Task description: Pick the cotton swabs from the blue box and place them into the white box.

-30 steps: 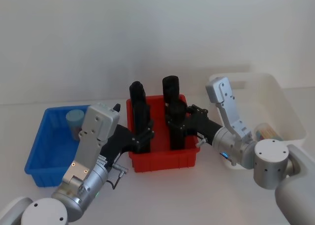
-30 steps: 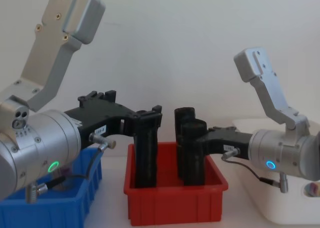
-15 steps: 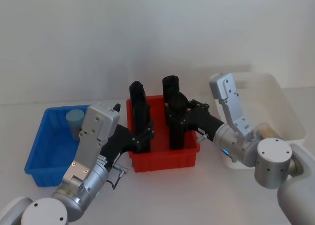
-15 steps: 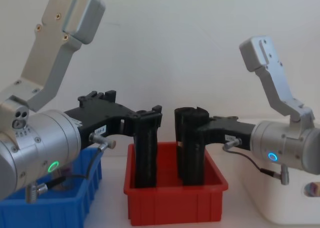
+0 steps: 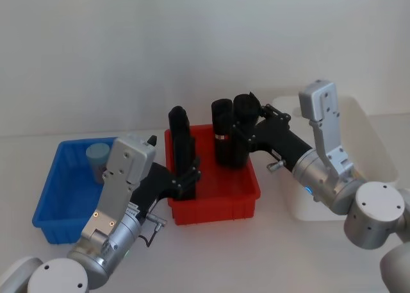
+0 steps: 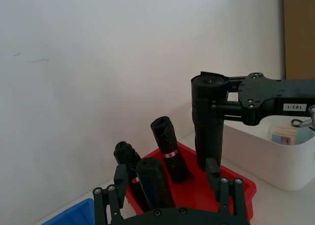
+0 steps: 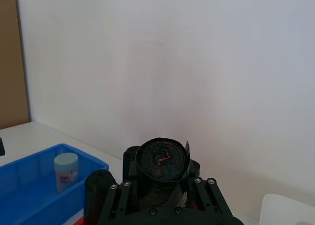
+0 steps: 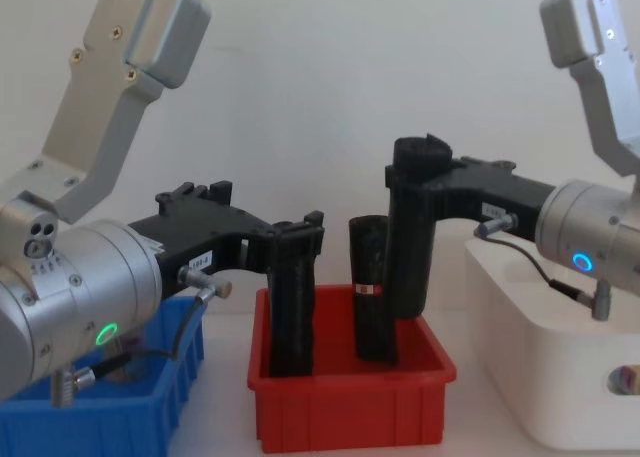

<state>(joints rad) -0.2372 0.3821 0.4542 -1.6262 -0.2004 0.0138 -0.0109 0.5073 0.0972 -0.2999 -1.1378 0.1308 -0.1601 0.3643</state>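
Observation:
A cotton swab tub [image 5: 97, 158] with a pale blue lid stands at the far end of the blue box [image 5: 61, 203], apart from both grippers. A second tub [image 6: 285, 135] lies inside the white box [image 5: 368, 136]. My right gripper [image 5: 242, 131] is shut on a tall black roll [image 8: 412, 237] and holds it upright, raised over the far right part of the red bin [image 5: 214, 200]. My left gripper [image 5: 186, 176] sits above the red bin's left half. Its fingers stand open on either side of another black roll [image 6: 155, 183].
One more black roll [image 8: 370, 297] leans in the red bin between the two grippers, and another [image 5: 179, 123] stands at the bin's back left. The red bin sits between the blue box and the white box. A plain white wall is behind.
My right gripper has lifted its black roll up from the red bin's floor and back toward the white box. The left arm has not moved.

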